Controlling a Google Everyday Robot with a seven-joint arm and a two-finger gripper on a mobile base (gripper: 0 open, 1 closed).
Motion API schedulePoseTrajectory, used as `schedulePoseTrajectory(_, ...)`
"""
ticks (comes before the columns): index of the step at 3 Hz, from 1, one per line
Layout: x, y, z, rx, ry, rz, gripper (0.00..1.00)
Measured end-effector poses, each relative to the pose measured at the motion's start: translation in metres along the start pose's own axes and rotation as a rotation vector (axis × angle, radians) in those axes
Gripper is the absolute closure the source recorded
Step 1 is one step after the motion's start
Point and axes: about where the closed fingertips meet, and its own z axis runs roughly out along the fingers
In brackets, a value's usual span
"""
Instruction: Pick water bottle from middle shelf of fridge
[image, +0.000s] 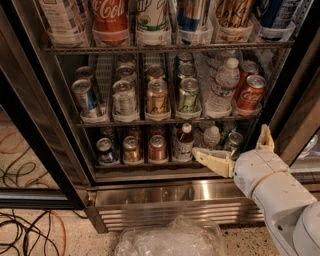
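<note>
The water bottle (220, 88), clear ribbed plastic with a white cap, stands upright on the middle shelf (165, 121) of the fridge (165, 196), between a green can and red Coca-Cola cans. My gripper (230, 141) is open and empty. It is below the bottle, in front of the right part of the bottom rack. One cream finger (211, 161) points left and the other (265, 138) points up. It touches nothing.
The top rack holds drink cans, one with a red Coca-Cola label (109, 14). The bottom rack holds small cans, a red-necked bottle (185, 142) and a round clear bottle (212, 137). Crumpled clear plastic (170, 239) and cables (25, 232) lie on the floor.
</note>
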Motion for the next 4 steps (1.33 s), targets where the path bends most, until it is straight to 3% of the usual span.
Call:
schedulePoseTrajectory(2,-0.003,0.010,0.004,0.027,-0.045,-0.026,0.00)
schedulePoseTrajectory(4,-0.003,0.020,0.017,0.065,-0.116,0.049,0.00)
